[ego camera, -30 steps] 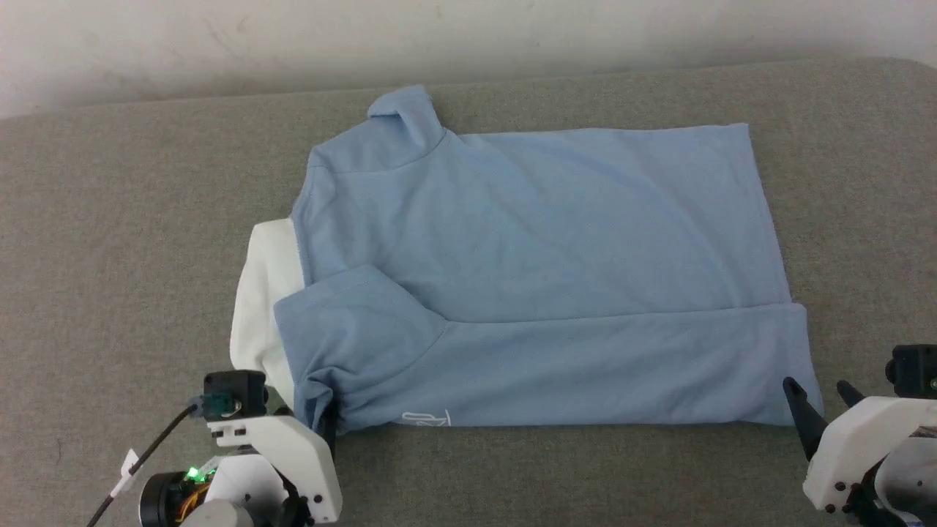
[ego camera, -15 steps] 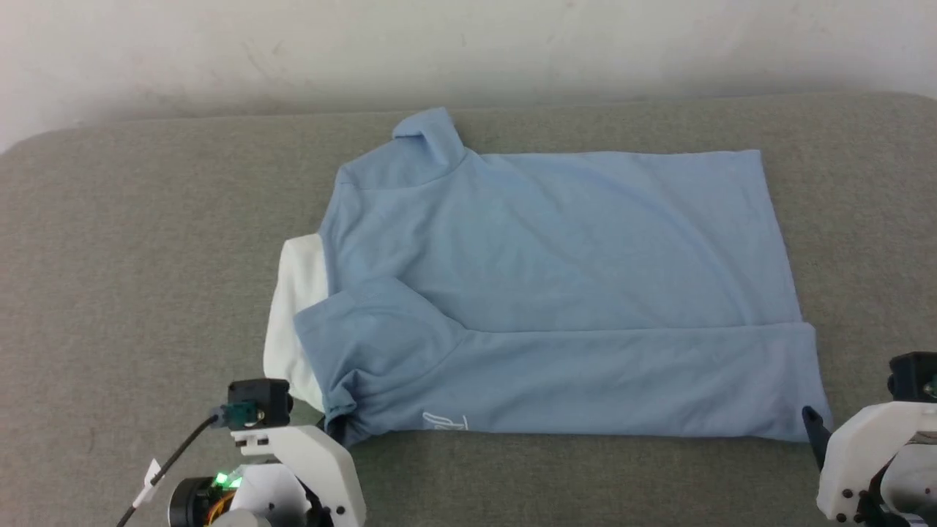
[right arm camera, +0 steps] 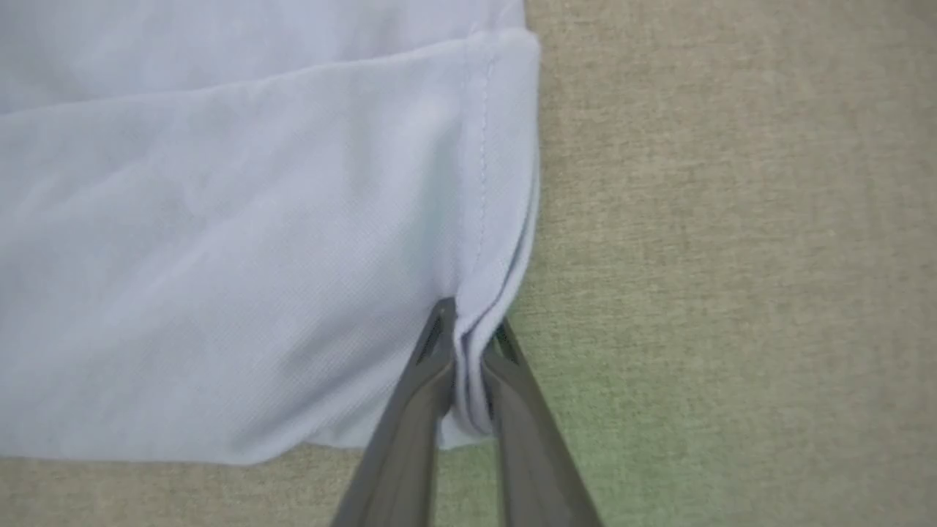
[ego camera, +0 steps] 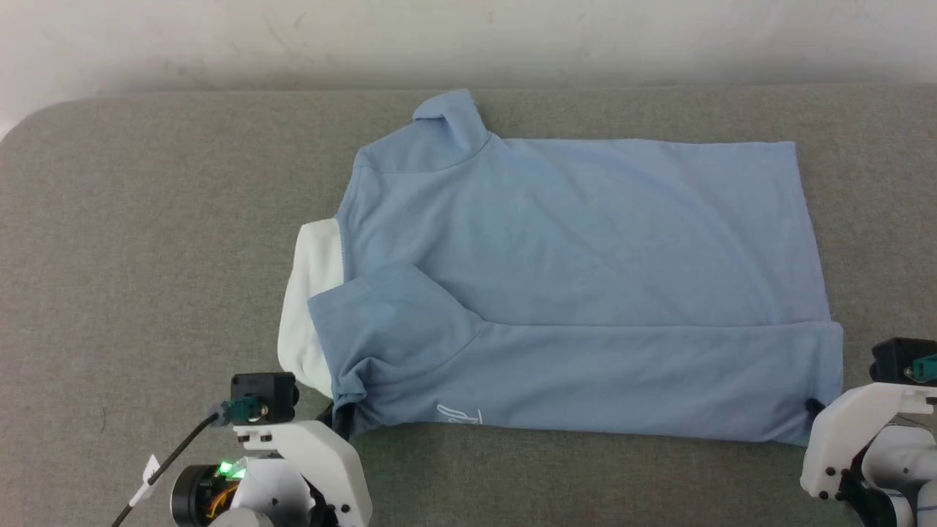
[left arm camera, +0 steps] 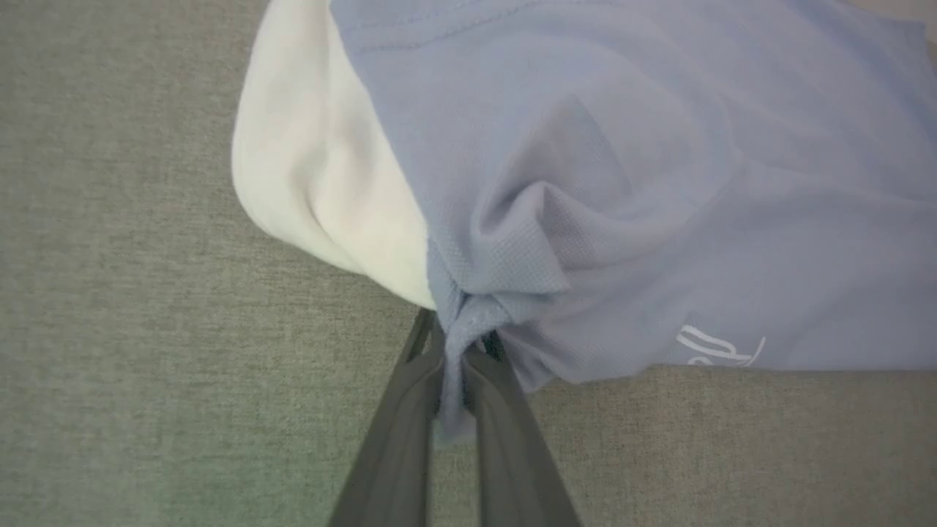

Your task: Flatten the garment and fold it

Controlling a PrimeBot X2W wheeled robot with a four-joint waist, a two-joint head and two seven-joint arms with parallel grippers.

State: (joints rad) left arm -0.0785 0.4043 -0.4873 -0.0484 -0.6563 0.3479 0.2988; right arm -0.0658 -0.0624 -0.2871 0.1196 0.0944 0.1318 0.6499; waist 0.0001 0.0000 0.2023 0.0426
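– Grey woven cloth covers the tabletop (ego camera: 146, 219). Nearest us, what is gripped?
– Left hand (left arm camera: 461, 344) is clamped on a bunched knot of fabric at the near shoulder corner of the garment (ego camera: 585, 256), just beside the white collar (ego camera: 307, 307). Right hand (right arm camera: 468, 322) is closing on the near hem corner, several layers between its fingers (right arm camera: 421, 395).
– So how far along would you say?
– Partway. It lies spread sideways mid-tabletop, collar to the left, hem to the right, fairly smooth. The near long side is turned over the body, near sleeve (ego camera: 381, 315) on top, with the logo (ego camera: 460, 416) right at that near crease. The far side looks unfolded, the far sleeve (ego camera: 446, 121) poking up at the far edge, and no crosswise fold is in.
– Room to move?
– Plenty, I'd judge: bare cloth on every side, widest on the left, a narrower strip beyond the far edge before the pale wall (ego camera: 468, 36). The bunching at the left grip could drag a wrinkle
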